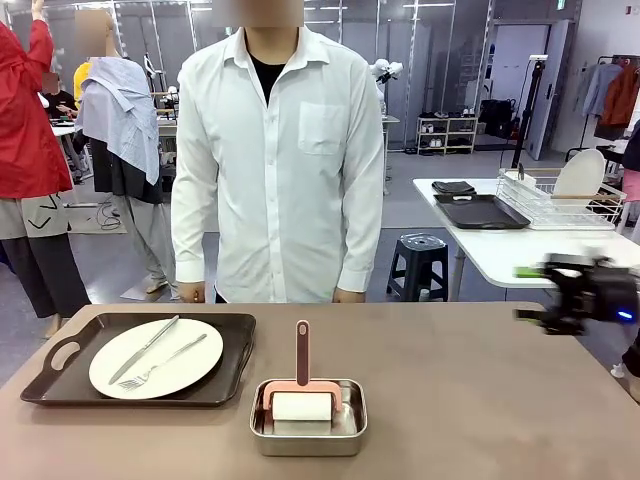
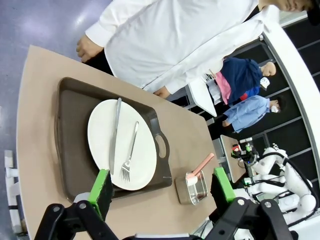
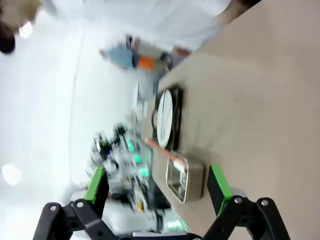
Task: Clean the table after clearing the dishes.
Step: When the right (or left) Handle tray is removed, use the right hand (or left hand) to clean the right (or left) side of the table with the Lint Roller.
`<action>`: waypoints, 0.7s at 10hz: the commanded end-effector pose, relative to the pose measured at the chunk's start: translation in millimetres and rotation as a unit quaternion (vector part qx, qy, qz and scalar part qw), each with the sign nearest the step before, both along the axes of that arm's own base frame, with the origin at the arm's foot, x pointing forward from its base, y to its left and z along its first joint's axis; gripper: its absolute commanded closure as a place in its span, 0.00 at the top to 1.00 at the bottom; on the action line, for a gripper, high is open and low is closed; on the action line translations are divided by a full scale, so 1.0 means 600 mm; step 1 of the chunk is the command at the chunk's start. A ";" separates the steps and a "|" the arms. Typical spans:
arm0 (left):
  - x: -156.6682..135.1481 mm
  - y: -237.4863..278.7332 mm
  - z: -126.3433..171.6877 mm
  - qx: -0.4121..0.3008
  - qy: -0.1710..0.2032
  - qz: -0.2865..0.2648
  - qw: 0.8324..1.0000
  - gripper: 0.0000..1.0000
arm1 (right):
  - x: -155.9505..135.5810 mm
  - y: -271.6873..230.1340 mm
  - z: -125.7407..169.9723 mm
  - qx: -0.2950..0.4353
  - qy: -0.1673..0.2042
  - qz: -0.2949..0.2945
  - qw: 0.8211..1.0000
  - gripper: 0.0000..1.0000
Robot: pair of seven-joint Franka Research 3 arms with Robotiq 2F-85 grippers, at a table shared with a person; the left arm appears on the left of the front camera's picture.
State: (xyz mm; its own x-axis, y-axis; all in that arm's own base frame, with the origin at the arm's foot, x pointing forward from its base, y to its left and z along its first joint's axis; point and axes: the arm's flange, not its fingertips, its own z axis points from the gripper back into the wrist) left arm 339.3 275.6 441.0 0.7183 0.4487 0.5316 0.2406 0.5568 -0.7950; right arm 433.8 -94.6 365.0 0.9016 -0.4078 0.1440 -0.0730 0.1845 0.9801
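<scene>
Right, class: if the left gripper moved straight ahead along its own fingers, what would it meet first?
Probably the dark tray, at its handle end beside the white plate. The left gripper is open and aims between plate and steel pan; depth is unclear, so it might be the table.

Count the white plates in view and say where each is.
2. One plate lies on the brown tray at the table's left, under a knife and fork. The other plate stands on edge in the wire rack on the white table; more may hide there.
</scene>
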 end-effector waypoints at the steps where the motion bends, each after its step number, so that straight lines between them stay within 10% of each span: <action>1: -0.005 0.005 0.002 -0.002 -0.005 -0.004 1.000 1.00 | -0.076 -0.084 -0.004 0.067 0.006 -0.163 0.984 1.00; 5: -0.005 0.005 0.002 -0.002 -0.005 -0.004 1.000 1.00 | -0.238 -0.175 -0.077 0.119 0.040 -0.318 0.940 1.00; 7: -0.005 0.005 0.002 -0.002 -0.005 -0.004 1.000 1.00 | -0.191 -0.243 -0.074 0.097 0.034 -0.290 0.952 1.00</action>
